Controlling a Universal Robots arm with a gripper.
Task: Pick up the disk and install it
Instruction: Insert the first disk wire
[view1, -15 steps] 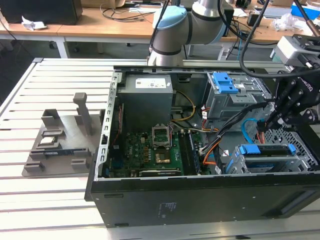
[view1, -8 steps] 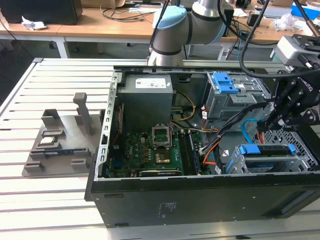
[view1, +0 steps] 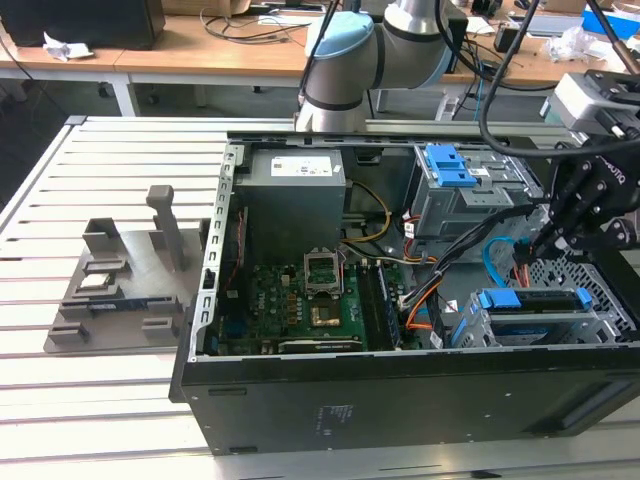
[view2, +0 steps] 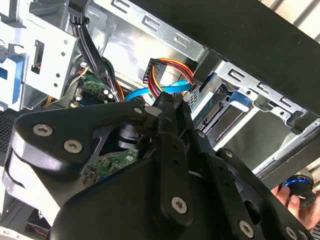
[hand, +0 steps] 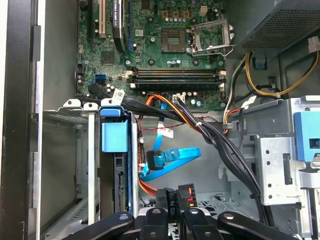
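The disk sits on edge in the drive cage (view1: 590, 325) at the case's front corner, at the exterior view's right. Its blue carrier rail (view1: 525, 298) shows on top. In the first wrist view the blue carrier tab (hand: 114, 135) and the disk's connector edge (hand: 121, 192) show between the cage walls. In the second wrist view the disk's rear socket (view2: 216, 111) is bare. My gripper (view1: 550, 240) hangs beside the cage. It (hand: 173, 216) is shut on a black cable connector (hand: 170, 199) with red and orange wires (view2: 167, 70).
The open black case (view1: 400, 400) lies on a slatted white table (view1: 90, 200), with the motherboard (view1: 300, 300) and grey power supply (view1: 295, 195) inside. A blue data cable (hand: 167, 157) and black cable bundle (hand: 220, 145) cross beside the cage. A grey fixture (view1: 120, 290) stands outside. A hand (view2: 297, 200) holds a black device.
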